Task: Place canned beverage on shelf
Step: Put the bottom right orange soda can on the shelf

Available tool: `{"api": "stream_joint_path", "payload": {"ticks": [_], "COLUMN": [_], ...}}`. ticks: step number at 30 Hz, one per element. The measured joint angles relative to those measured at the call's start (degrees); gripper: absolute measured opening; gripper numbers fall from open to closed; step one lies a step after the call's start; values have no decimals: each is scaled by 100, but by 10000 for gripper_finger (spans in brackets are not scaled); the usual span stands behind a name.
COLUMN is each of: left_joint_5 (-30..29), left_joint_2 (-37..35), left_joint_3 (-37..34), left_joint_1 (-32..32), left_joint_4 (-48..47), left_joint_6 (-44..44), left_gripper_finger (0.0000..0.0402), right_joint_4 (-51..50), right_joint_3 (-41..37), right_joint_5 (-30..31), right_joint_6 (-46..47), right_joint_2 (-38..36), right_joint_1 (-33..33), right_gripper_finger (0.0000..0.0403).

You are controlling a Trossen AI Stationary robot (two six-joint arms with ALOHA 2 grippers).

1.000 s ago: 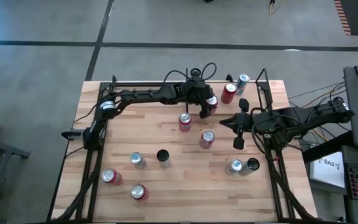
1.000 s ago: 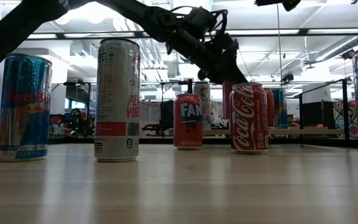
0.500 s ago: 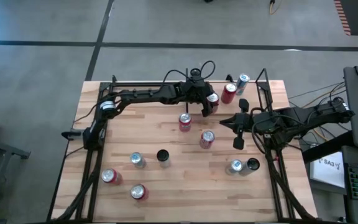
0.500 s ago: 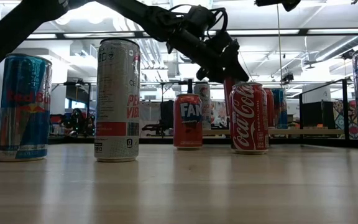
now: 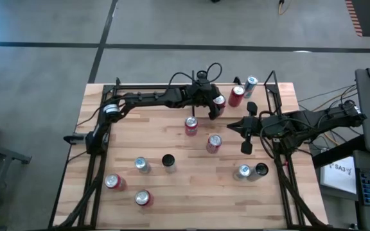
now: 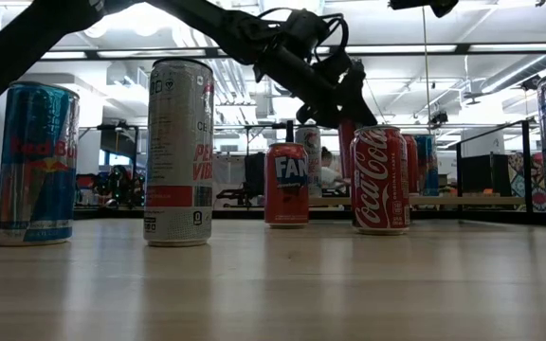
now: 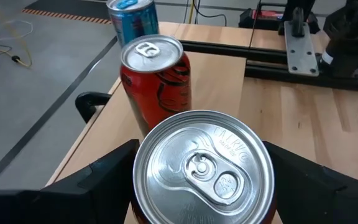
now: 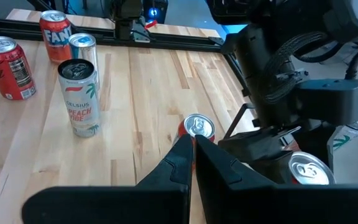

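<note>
A: Starting at the left of the surface (image 5: 172, 192): pale butcher-block wood, with loose cans (image 5: 141, 165) standing upright and well apart, presumably waiting for a turn.

B: Noted. Smooth metal cylinders, glossy printed sides, flat tops with pull tabs. Likely to slip in a weak grip.

A: Further right, the left gripper (image 5: 216, 108), stretched out from the far left corner and clamped on the held can (image 7: 204, 165). Dark fingers (image 7: 98, 180) on either side of the body, below the rim, probably to keep it upright for a level set-down.

B: And the held can's place?

A: At the edge of the shelf (image 5: 262, 96) facing the middle of the surface, just beside a red can (image 7: 155, 74). Cannot tell whether resting on the board or hanging a little above.

B: Shelf itself?

A: Flat light-wood board, thin black rods along the edges, upright posts. Red can and, beyond it, a blue can (image 7: 132, 15) already lined up there, so probably aiming for the next spot in the row.

B: Careful with that gap, then; easy to knock the red can.

A: Last, on the right, the right gripper (image 8: 191, 158): fingers pressed together on nothing, hanging over the surface beside the shelf, seemingly parked clear of the work.
</note>
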Motion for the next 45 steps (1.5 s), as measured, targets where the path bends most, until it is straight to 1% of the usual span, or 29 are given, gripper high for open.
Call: {"api": "stream_joint_path", "payload": {"ticks": [7, 11, 15, 18, 22, 31, 45], "left_joint_5": [20, 31, 302, 474, 769, 752, 719], "left_joint_2": [0, 0, 0, 0, 4, 181, 184], "left_joint_3": [-16, -16, -16, -18, -18, -29, -24], "left_joint_1": [-18, -18, -11, -18, -17, -13, 10], "left_joint_4": [32, -4, -87, -89, -98, -133, 52], "left_joint_6": [142, 479, 986, 1163, 1137, 1060, 1050], "left_gripper_finger": [291, 291, 291, 291, 291, 291, 296], "right_joint_4": [-4, -2, -2, -2, -2, -1, -2], "right_joint_3": [-26, -40, -50, -50, -50, -56, -74], "right_joint_5": [0, 0, 0, 0, 0, 0, 0], "right_joint_6": [0, 2, 2, 2, 2, 35, 48], "right_joint_2": [0, 0, 0, 0, 0, -9, -22], "right_joint_1": [1, 0, 0, 2, 2, 0, 0], "right_gripper_finger": [9, 9, 9, 9, 9, 9, 9]}}
